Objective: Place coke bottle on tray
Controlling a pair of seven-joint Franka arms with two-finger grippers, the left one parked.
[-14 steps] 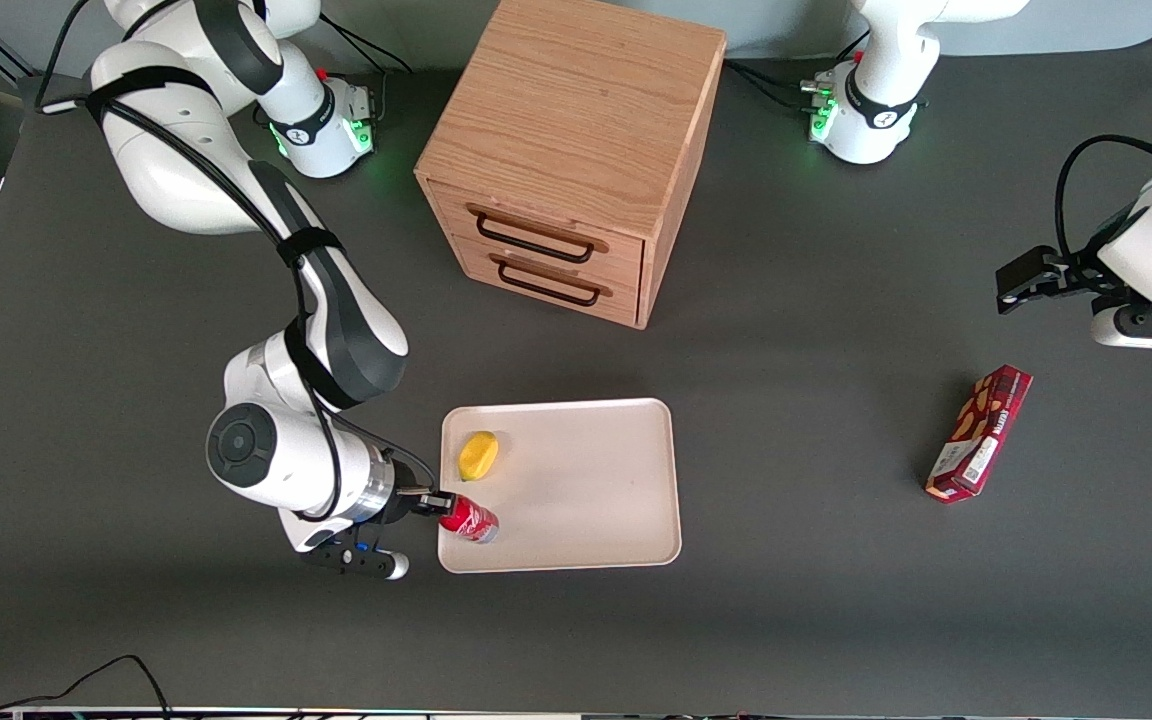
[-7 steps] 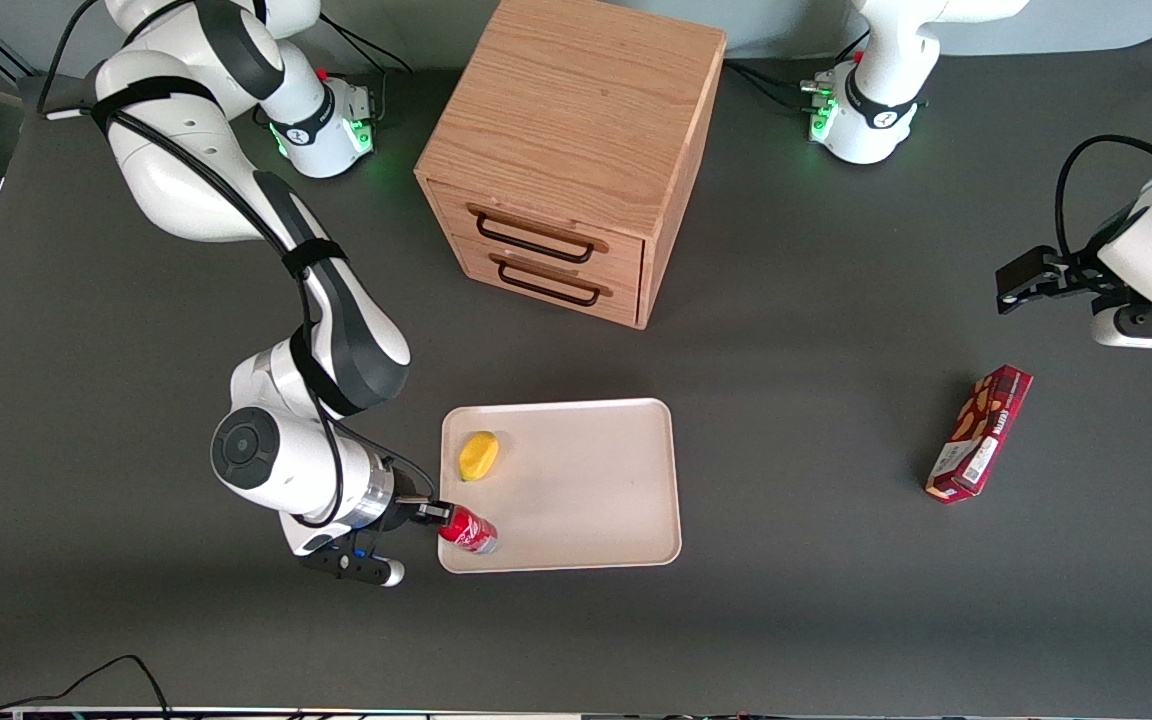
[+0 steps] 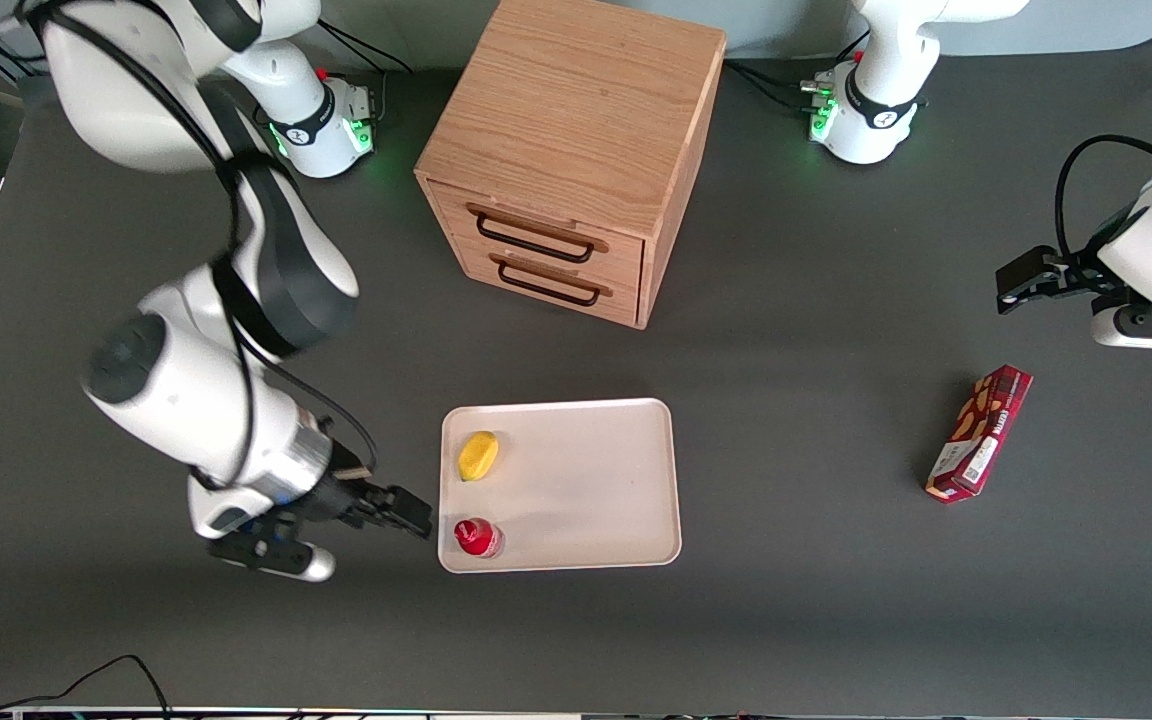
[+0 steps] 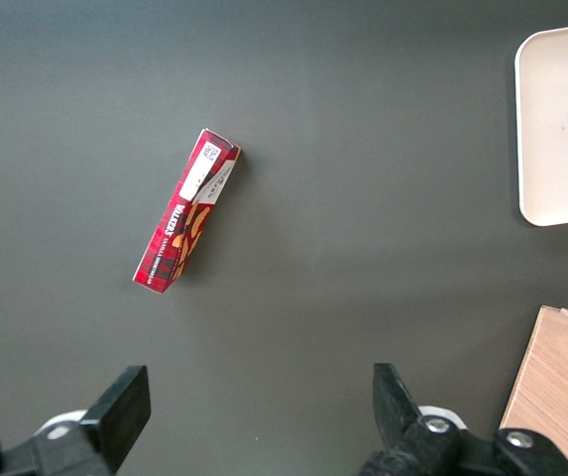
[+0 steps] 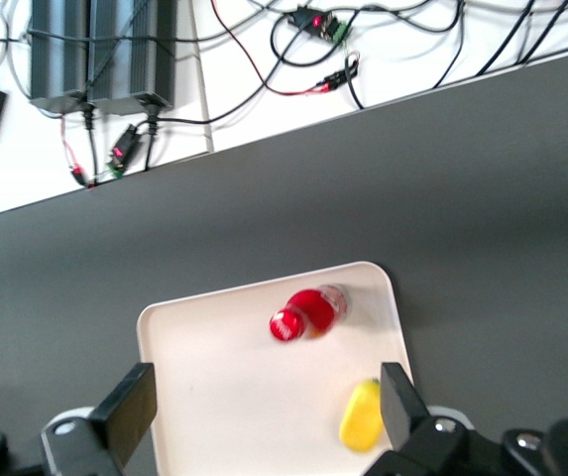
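Note:
The coke bottle [image 3: 477, 537] stands upright on the cream-white tray [image 3: 596, 490], in the corner nearest the front camera at the working arm's end. It also shows in the right wrist view [image 5: 306, 311], on the tray [image 5: 224, 397]. My right gripper [image 3: 414, 513] is open and empty, raised above the table just off the tray's edge, apart from the bottle. Its fingers [image 5: 130, 407] stand wide apart.
A yellow lemon [image 3: 479, 455] lies on the tray, farther from the front camera than the bottle. A wooden two-drawer cabinet [image 3: 571, 160] stands farther back. A dark red snack box [image 3: 979, 432] lies toward the parked arm's end.
My gripper has let go of the bottle, opened and pulled up and away from the tray. The bottle now stands upright on the tray.

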